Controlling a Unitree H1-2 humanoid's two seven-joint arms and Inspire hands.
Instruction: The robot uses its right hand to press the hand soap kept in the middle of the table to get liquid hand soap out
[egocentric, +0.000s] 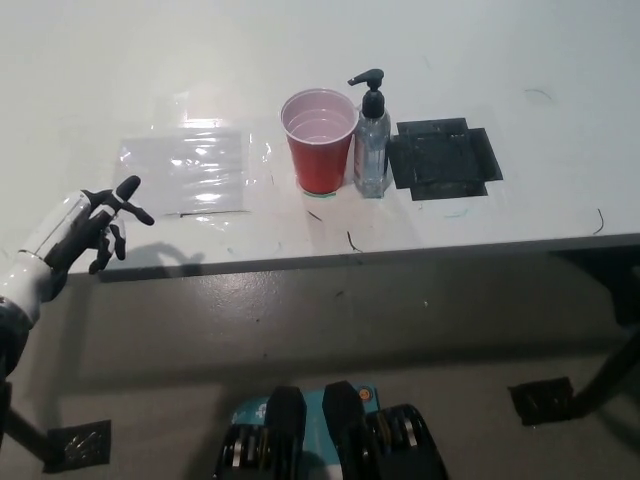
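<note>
Red cup (320, 140) touching soap bottle (372, 145), black patch (443, 159) beside

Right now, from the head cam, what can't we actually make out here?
- Right hand: not in the head view at all, so its state is unknown.
- Left hand: open at the table's near left edge; its arm is cut off by the picture's left edge.
- Soap bottle: clear, fill level too small to read.
- Red cup: any contents unclear.
- Black patch and clear plastic sheet: glare and small size leave them unidentifiable.
</note>
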